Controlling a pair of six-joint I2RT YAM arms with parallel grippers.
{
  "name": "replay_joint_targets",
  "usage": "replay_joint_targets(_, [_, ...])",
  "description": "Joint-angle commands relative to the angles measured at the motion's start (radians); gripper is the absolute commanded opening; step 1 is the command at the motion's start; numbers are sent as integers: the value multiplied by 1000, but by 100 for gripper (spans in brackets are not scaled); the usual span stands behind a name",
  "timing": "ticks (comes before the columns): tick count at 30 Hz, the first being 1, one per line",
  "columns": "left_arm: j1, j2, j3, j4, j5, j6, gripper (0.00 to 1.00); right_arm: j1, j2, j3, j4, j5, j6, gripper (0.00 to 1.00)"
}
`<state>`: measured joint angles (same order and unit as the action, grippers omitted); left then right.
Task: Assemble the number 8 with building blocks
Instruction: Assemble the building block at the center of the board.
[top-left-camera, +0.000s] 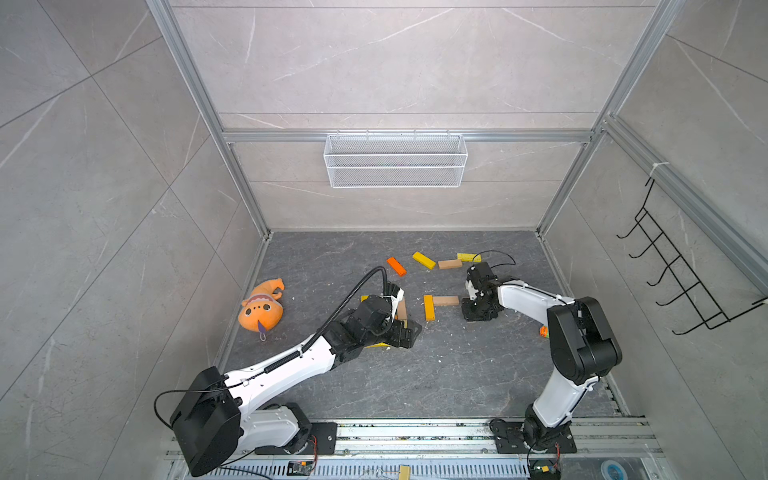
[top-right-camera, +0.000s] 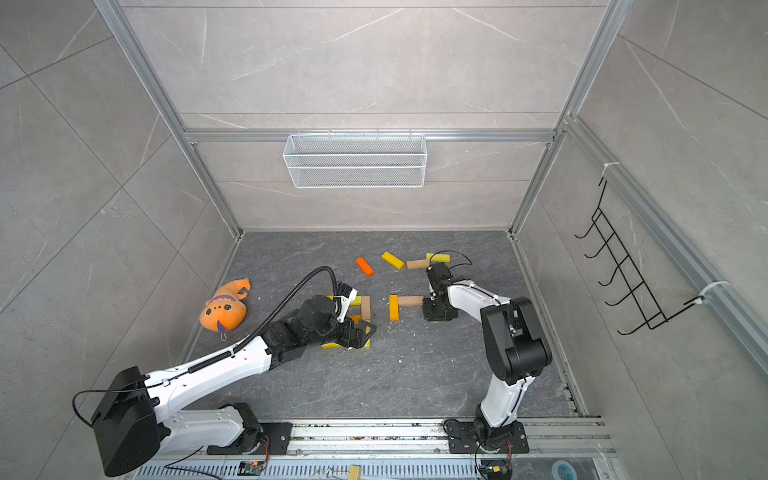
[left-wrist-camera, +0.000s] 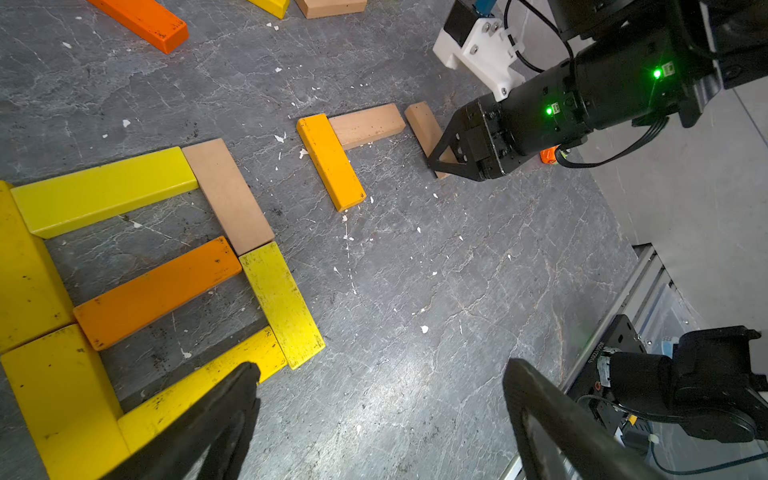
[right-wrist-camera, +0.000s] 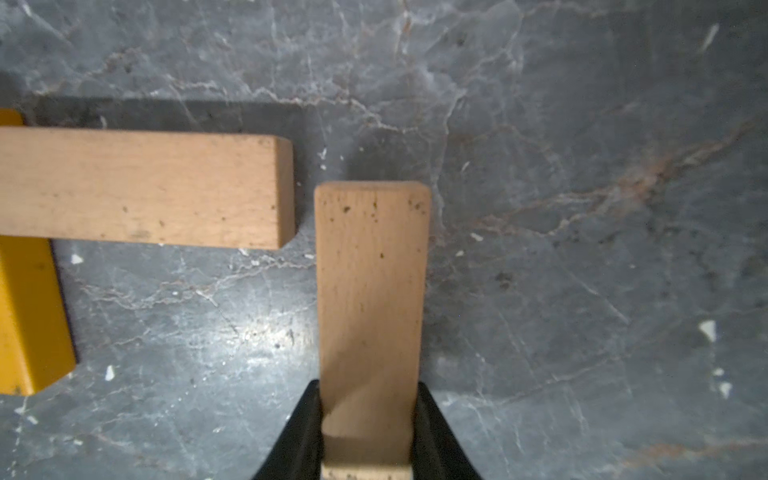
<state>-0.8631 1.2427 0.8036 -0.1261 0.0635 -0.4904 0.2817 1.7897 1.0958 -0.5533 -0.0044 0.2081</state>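
Note:
Several building blocks in yellow (left-wrist-camera: 104, 191), tan (left-wrist-camera: 226, 195) and orange (left-wrist-camera: 158, 291) lie joined as a closed figure with a middle bar, half hidden under my left arm in both top views. My left gripper (left-wrist-camera: 382, 370) (top-left-camera: 409, 332) hangs open beside its lower right corner, holding nothing. To the right, an amber block (left-wrist-camera: 330, 162) and a tan block (right-wrist-camera: 141, 187) form a corner. My right gripper (right-wrist-camera: 370, 415) (top-right-camera: 434, 309) is shut on another tan block (right-wrist-camera: 372, 291). That block's free end sits a small gap from the lying tan block's end, at a right angle.
Loose blocks lie farther back: orange (top-left-camera: 396, 266), yellow (top-left-camera: 424, 260), tan (top-left-camera: 450, 264), yellow (top-left-camera: 468, 257). An orange plush toy (top-left-camera: 262, 307) lies by the left wall. A wire basket (top-left-camera: 395, 160) hangs on the back wall and a black hook rack (top-left-camera: 681, 270) on the right.

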Motion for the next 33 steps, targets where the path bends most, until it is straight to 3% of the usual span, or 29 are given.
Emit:
replay_joint_targets(1, [5,-3,-3,29,15,-9,94,-1,29,32,-16,-5,-4,32])
replay_joint_targets(33, [4,-29,-41,44,-2,-14,94,35,115,118,-63,-11,68,34])
